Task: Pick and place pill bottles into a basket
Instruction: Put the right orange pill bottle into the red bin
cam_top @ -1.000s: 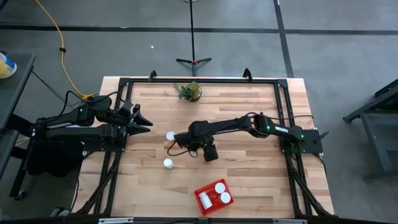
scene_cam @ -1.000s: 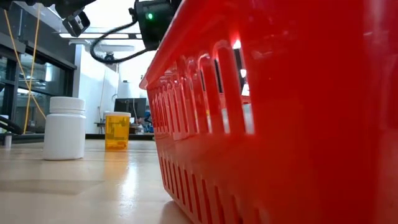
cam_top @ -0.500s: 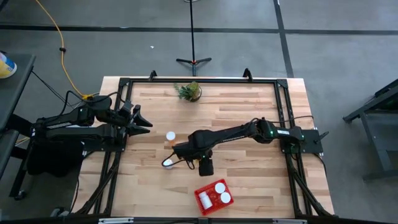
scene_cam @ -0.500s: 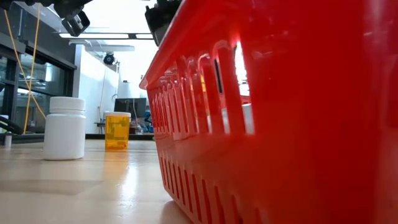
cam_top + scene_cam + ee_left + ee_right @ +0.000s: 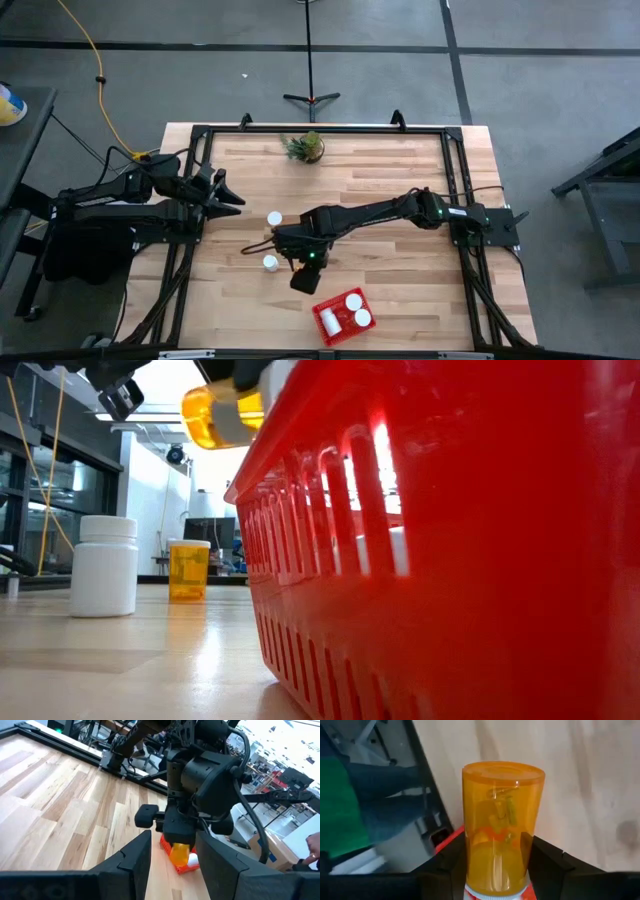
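My right gripper is shut on an orange pill bottle above the table, just left of and beyond the red basket. The bottle also shows in the low view and in the left wrist view. The basket holds three white-capped bottles. An all-white bottle and an orange white-capped bottle stand upright on the table. My left gripper is open and empty at the table's left edge. My right gripper pinches the bottle's orange body near its white cap end between its two fingers. The bottle's closed bottom points away from the wrist. The bottle is lifted clear of the table and lies about level in the low view.
A small green potted plant stands at the table's far edge. A black frame runs round the tabletop. Bare wood lies right of the basket and in the middle of the table.
My right gripper has gone toward the table's near edge and a little to the left, to beside the basket, with the orange bottle held clear of the table. The bottle has come into the low view's top.
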